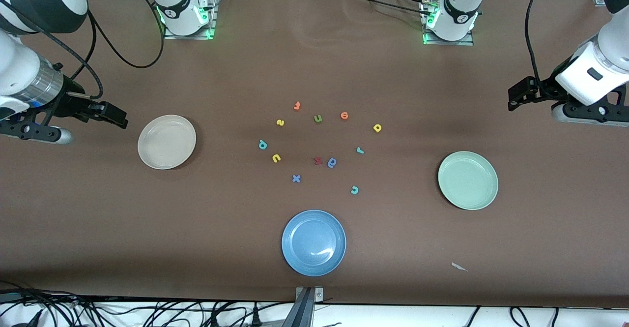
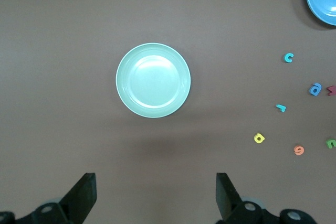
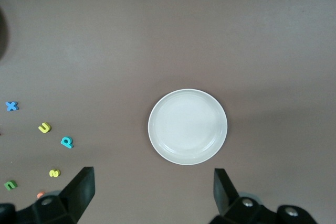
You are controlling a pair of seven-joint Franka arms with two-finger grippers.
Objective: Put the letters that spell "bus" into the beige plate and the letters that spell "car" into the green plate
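The beige plate [image 1: 166, 141] [image 3: 187, 126] lies bare toward the right arm's end, the green plate [image 1: 468, 180] [image 2: 153, 80] bare toward the left arm's end. Between them lie the foam letters: teal b [image 1: 263, 144] [image 3: 66, 142], yellow u [image 1: 276, 158] [image 3: 44, 127], yellow s [image 1: 280, 122] [image 3: 54, 172], teal c [image 1: 354, 190] [image 2: 288, 57], blue a [image 1: 377, 128] [image 2: 259, 138], teal r [image 1: 360, 150] [image 2: 281, 108]. My right gripper [image 1: 117, 118] [image 3: 153, 195] hovers open beside the beige plate. My left gripper [image 1: 515, 98] [image 2: 156, 198] hovers open beside the green plate. Neither holds anything.
A blue plate [image 1: 313, 242] lies nearest the front camera. Among the letters are a green u [image 1: 318, 118], orange t [image 1: 297, 105], orange e [image 1: 344, 115], blue x [image 1: 296, 178], a dark red letter [image 1: 318, 160] and a yellow rounded letter [image 1: 332, 163]. A white scrap [image 1: 459, 267] lies near the front edge.
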